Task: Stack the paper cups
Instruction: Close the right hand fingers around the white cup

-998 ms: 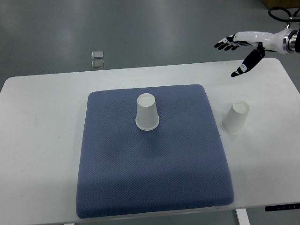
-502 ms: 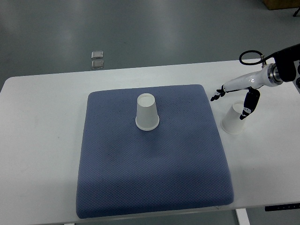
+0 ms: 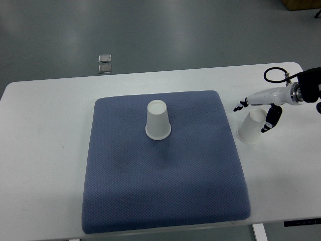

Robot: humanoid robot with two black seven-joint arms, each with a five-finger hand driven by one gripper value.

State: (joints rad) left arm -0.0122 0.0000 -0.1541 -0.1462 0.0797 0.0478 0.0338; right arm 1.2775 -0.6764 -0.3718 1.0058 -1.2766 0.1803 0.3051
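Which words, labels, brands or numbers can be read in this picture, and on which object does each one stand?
None can be read.
The two paper cups, one on the blue mat and one on the table, show plain white with no print.
The right hand shows no legible mark.
The two small plates on the floor are too small to tell.

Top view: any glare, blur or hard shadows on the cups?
Top view: even, diffuse light; the white paper cup on the blue pad and the white paper cup on the table look sharp with faint shadows; the right robot hand is slightly soft.
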